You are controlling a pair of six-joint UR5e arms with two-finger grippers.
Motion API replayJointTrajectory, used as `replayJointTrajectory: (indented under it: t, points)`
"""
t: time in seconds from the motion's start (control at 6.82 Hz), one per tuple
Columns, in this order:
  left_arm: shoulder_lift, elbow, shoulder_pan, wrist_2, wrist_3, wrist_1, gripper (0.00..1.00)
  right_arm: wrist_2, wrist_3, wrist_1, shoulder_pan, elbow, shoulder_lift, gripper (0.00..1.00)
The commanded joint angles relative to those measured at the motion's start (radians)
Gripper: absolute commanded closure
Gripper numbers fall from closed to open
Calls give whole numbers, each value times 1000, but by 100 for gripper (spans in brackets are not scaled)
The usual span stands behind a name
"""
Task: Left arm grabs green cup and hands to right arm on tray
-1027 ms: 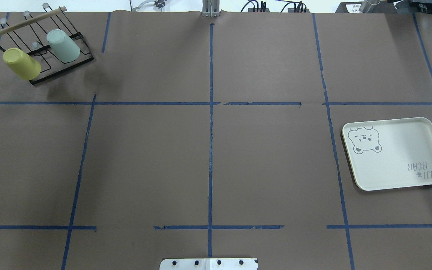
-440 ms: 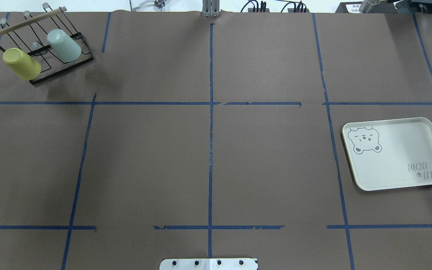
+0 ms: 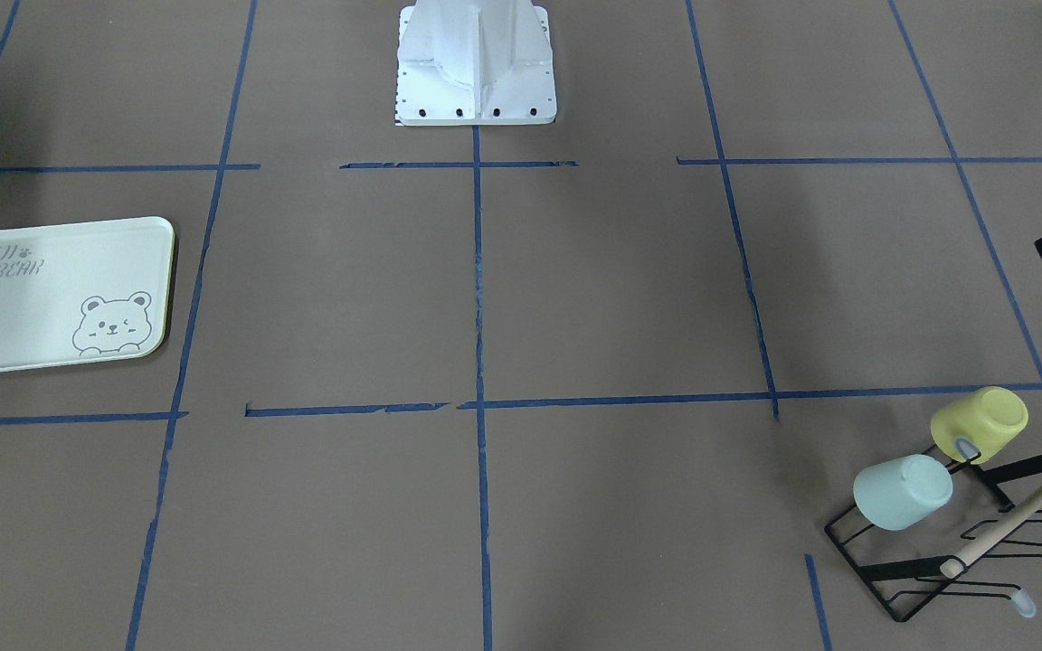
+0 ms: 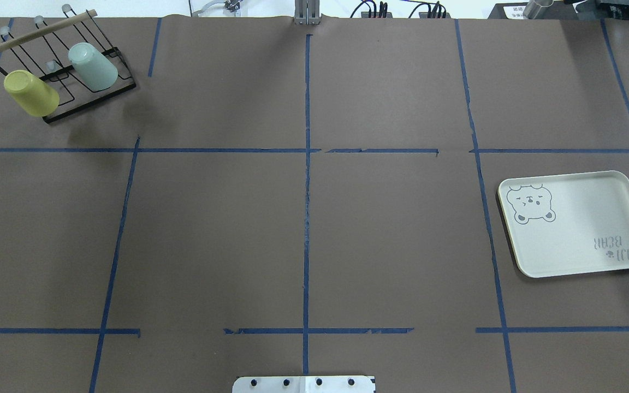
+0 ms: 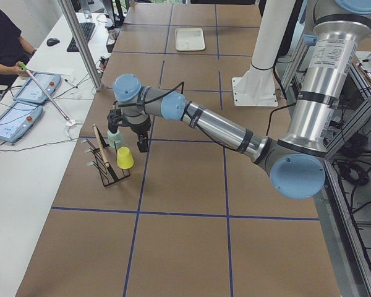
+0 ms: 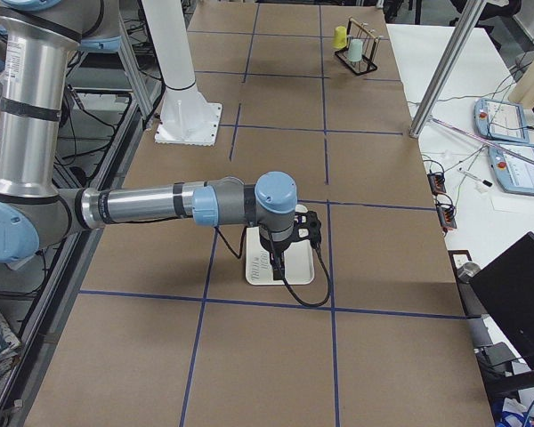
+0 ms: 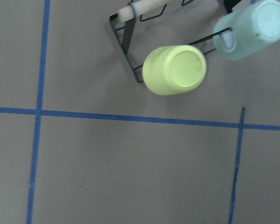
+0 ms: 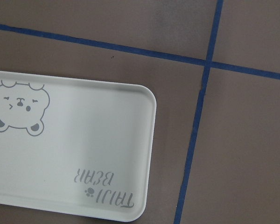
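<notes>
The left gripper [image 5: 131, 131] hangs just above the cup rack [image 4: 36, 33] at the table's far left; whether its fingers are spread or pressed together cannot be told. The right gripper [image 6: 292, 242] hovers over the tray [image 4: 582, 229] at the right, its state just as unreadable. The green cup [image 4: 92, 66] sits upside down and tilted on the black wire rack, right of the yellow cup [image 4: 31, 93].

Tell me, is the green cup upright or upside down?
Upside down and tilted: the green cup hangs on a black rack prong, closed base uppermost.
</notes>
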Motion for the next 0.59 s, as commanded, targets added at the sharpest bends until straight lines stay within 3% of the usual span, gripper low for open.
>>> replayJointTrajectory:
  t: [0.0, 0.15, 0.44]
  points:
    - [-173, 76, 129, 70, -311, -1, 0, 31, 0, 9, -1, -1, 0, 0]
    - [-244, 177, 151, 151, -368, -61, 0, 44, 0, 10, -1, 2, 0, 0]
    - [-307, 410, 180, 236, -529, -351, 0, 53, -3, 9, -1, 1, 0, 0]
